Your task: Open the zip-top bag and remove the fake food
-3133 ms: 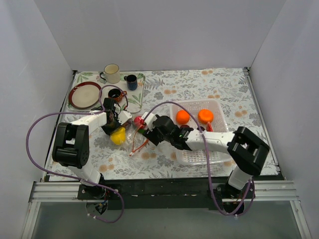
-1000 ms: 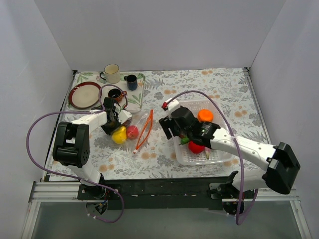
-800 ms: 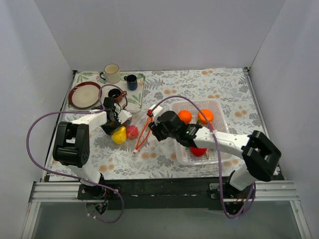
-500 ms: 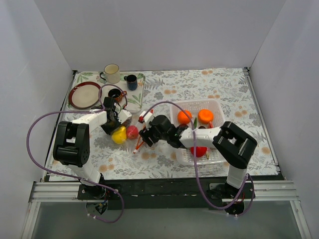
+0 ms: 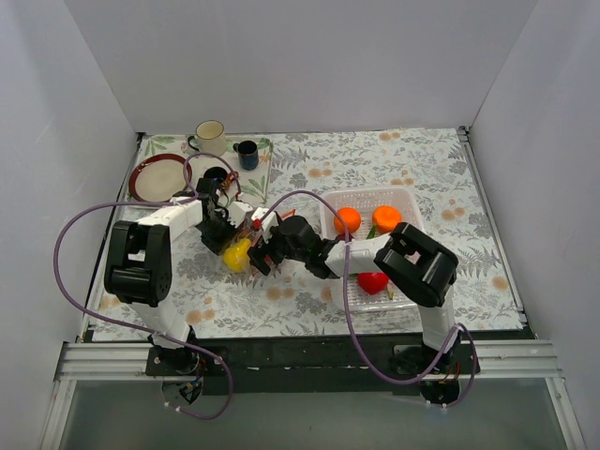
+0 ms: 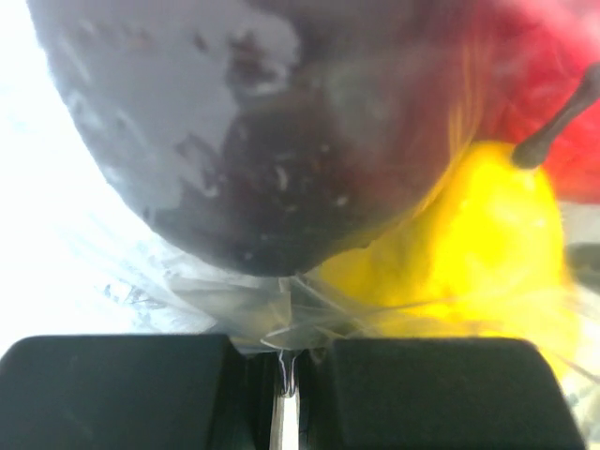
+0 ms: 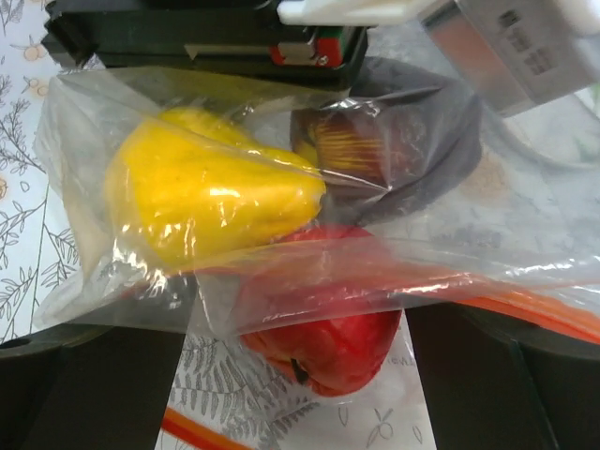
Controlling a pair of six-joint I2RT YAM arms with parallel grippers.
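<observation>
Left hand [image 6: 286, 375] is clenched on a fold of the zip-top bag [image 6: 234, 300], clear film pinched between its black pads [image 6: 112, 389]. Right hand [image 7: 295, 375] is released, fingers [image 7: 84, 394] spread wide. Bag film and the orange-red zip strip [image 7: 525, 314] drape across them.

Bag lies on the worktop [image 5: 422, 159] left of centre, between the two hands, which nearly meet over it. Fake food inside: yellow pear-like piece [image 7: 206, 197] on the left hand's side, red piece [image 7: 323, 342] nearer the right hand, between its fingers. Dark grey rounded shape [image 7: 441, 141] sits behind them; can't tell what it is.

White perforated basket [image 5: 412, 206] is just right of the bag. It holds two orange balls [image 5: 347, 220] and another red bit [image 5: 373, 281]. Right arm lies across the basket's near-left part, covering some of it.

Far-left corner has a cream mug [image 5: 210, 138], dark blue mug [image 5: 247, 154] and red-brown plate [image 5: 159, 178]. Black mug [image 5: 216, 176] is close behind the left hand. Purple cables [image 5: 70, 239] loop over both arms, one passing by the black mug.
</observation>
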